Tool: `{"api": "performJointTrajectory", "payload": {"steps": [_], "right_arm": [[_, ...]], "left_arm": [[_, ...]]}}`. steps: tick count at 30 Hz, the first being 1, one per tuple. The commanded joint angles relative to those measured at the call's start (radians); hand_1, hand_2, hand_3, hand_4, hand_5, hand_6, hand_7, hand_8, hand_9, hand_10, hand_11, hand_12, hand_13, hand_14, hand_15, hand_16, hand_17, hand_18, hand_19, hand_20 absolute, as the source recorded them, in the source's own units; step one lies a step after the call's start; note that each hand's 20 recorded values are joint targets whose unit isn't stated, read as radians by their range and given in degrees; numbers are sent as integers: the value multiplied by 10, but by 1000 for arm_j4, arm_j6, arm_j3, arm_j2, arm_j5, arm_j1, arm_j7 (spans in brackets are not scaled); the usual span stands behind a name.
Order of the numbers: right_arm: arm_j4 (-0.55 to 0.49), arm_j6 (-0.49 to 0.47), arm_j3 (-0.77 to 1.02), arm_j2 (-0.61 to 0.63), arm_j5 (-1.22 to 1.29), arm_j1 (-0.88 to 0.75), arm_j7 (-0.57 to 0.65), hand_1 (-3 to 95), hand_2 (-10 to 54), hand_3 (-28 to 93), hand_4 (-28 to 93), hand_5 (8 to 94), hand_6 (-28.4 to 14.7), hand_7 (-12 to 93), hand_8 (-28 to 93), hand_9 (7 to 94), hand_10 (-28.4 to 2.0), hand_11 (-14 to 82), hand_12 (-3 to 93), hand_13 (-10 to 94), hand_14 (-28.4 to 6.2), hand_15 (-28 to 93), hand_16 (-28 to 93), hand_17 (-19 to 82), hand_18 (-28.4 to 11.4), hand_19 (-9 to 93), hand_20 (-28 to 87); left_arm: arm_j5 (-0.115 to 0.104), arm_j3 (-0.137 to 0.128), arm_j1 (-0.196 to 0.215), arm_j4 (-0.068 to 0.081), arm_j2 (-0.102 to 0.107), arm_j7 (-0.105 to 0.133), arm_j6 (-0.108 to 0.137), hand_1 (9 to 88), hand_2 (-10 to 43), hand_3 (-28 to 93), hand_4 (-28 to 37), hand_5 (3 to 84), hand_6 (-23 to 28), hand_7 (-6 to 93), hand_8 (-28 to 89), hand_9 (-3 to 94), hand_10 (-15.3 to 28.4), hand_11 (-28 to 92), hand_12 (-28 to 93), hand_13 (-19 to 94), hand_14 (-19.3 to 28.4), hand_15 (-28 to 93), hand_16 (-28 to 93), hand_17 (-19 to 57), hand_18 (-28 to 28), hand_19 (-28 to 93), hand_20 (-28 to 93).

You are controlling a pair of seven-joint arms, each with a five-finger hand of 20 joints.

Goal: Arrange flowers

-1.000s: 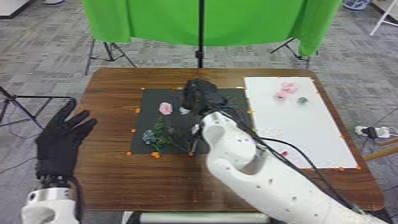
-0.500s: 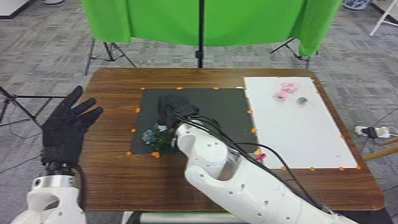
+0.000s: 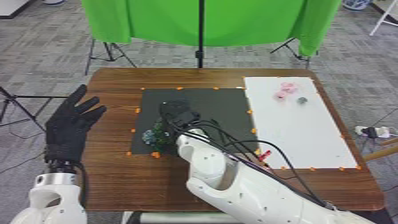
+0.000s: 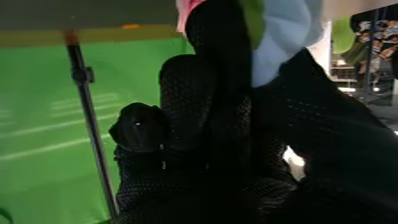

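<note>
Well, left hand [image 3: 71,127]: we see it over the left edge of the brown table [image 3: 111,185], fingers straight and spread apart.
Right hand [image 3: 178,111]: over the left half of the black mat [image 3: 226,102], fingers and thumb together, clamped on a pale petal.
Pale petal [image 4: 280,42]: we find it between the fingers and thumb of the right hand [image 4: 218,105] in the right wrist view.
Pink petal [image 4: 186,12]: just beside a fingertip there.
Green leaf [image 4: 253,17]: against the pale petal.
Blue-green flower [image 3: 149,135]: on the mat's near left part, with green foliage [image 3: 161,141] beside it.
Pink flowers [image 3: 285,91]: on the far part of the white sheet [image 3: 306,132], near a grey-green flower [image 3: 302,100].
Red flower [image 3: 265,155]: by the sheet's near left edge, next to the right forearm.
Backdrop: we have a green cloth [image 3: 151,25] hanging beyond the table, with a black pole [image 3: 201,55] before it.
</note>
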Motion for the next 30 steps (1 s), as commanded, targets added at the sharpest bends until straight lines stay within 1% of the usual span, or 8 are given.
{"api": "performJointTrajectory", "payload": {"steps": [1,6,9,10,15,20,24,30], "right_arm": [[-11,-35,22,-9,-32,-9,-13,454,-95,732,-283,727,9,222,-39,687,-144,359,177,570,-119,814,127,296,-175,932,665],[-17,-58,29,-14,-35,-26,-20,433,-95,746,-283,723,9,211,-49,685,-144,364,170,567,-122,816,126,291,-175,932,671],[-21,-56,34,-16,-42,-29,-29,427,-95,746,-283,723,10,208,-53,685,-144,366,169,567,-122,817,125,288,-175,932,672],[-24,-57,41,-18,-46,-38,-33,425,-95,746,-283,723,10,208,-53,685,-144,366,168,567,-123,817,125,288,-175,932,672],[-39,-35,52,-21,-53,-40,-48,416,-95,751,-283,723,10,205,-60,687,-144,367,167,567,-124,818,125,287,-176,932,672],[-76,-4,100,-19,-34,-45,-62,399,-95,764,-283,724,10,201,-75,688,-145,366,166,570,-125,818,124,290,-177,932,672],[-114,36,114,30,17,-4,-32,393,-95,764,-283,723,11,202,-83,689,-146,364,165,572,-125,818,124,292,-179,932,675],[-141,89,148,165,90,61,67,385,-95,771,-283,723,9,196,-101,695,-150,357,165,572,-128,816,126,293,-179,932,676]], "left_arm": [[6,8,6,7,-4,-19,-10,203,69,783,-283,329,58,145,-110,322,178,260,113,233,246,539,-77,-92,259,537,225],[8,8,11,6,-6,-21,-14,204,70,784,-283,329,58,145,-110,324,178,260,114,234,247,539,-78,-92,259,537,225],[-1,12,14,5,4,-14,-6,206,70,784,-283,329,58,145,-110,324,180,259,113,234,247,540,-78,-92,258,536,225],[2,11,17,4,0,-20,-7,206,70,783,-283,329,58,144,-110,325,180,258,113,234,247,540,-78,-92,258,536,225],[-4,11,30,0,3,-13,3,208,70,784,-283,329,58,145,-110,325,178,259,114,234,247,539,-78,-92,258,535,224],[-5,-6,62,-11,-10,-8,12,208,68,785,-283,329,58,145,-110,325,179,260,114,234,246,540,-77,-92,258,535,224],[-11,-13,81,-18,-15,7,20,208,68,786,-283,329,58,145,-110,325,179,259,114,235,246,541,-77,-92,258,535,224],[-27,-7,98,-22,-1,41,35,208,68,786,-283,329,58,145,-110,324,177,260,114,234,246,540,-78,-92,258,535,224]]}}
